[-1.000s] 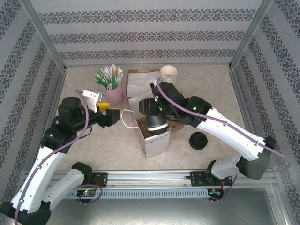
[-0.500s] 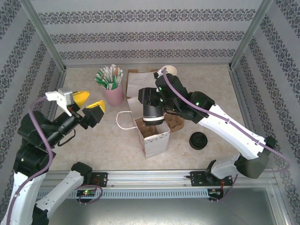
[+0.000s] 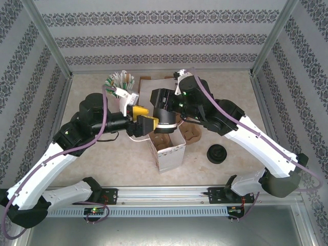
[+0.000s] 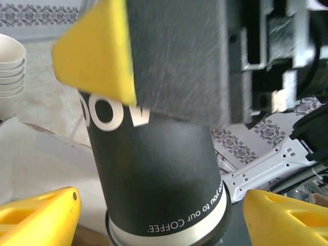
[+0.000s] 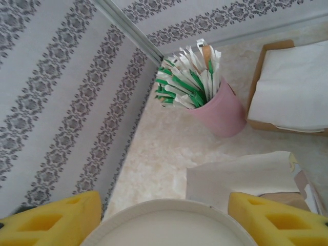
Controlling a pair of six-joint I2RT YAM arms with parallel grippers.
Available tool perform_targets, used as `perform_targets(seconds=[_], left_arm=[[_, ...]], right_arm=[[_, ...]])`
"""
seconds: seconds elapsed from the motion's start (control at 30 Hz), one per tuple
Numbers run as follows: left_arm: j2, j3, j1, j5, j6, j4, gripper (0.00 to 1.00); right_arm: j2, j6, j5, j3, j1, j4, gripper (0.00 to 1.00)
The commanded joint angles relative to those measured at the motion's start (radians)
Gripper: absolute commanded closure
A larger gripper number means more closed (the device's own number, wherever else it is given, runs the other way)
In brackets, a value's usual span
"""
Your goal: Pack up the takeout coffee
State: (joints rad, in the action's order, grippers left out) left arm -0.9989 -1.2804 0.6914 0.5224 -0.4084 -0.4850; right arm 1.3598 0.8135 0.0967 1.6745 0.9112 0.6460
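- Coffee (image 3: 165, 124): tilted, hanging over the open top of the white bag (image 3: 173, 155).
- My right gripper (image 5: 164, 218): clamped on the coffee's black body.
- My left gripper (image 3: 144, 117): jaws spread, fingertips just short of the coffee, not touching it.
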Motion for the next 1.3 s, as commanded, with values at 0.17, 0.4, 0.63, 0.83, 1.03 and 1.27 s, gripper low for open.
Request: perform_targets(seconds=[0.17, 0.4, 0.63, 0.83, 1.03, 1.27], left_arm=[[-0.014, 0.024, 0.086, -0.088, -0.08, 0.104, 0.16], [-0.005, 0.097, 0.101, -0.107, -0.182, 0.293, 0.18], [-0.015, 0.119, 0.12, -0.102, -0.233, 0.385, 0.21], [-0.025, 0.126, 0.131, -0.063, -0.251, 0.431, 0.15], [-0.028, 0.147, 0.135, -0.053, -0.278, 0.468, 0.19], [-0.018, 0.154, 0.14, -0.068, -0.299, 0.487, 0.27]], right_arm=[[-0.029, 0.051, -0.062, 0.027, -0.006, -0.079, 0.39], [-0.027, 0.063, -0.076, 0.028, 0.005, -0.101, 0.38], [-0.017, 0.082, -0.097, 0.024, 0.009, -0.113, 0.37], [-0.015, 0.1, -0.109, 0.017, 0.01, -0.131, 0.37], [-0.018, 0.111, -0.118, 0.009, 0.009, -0.144, 0.37], [-0.019, 0.111, -0.111, 0.004, 0.011, -0.138, 0.31]])
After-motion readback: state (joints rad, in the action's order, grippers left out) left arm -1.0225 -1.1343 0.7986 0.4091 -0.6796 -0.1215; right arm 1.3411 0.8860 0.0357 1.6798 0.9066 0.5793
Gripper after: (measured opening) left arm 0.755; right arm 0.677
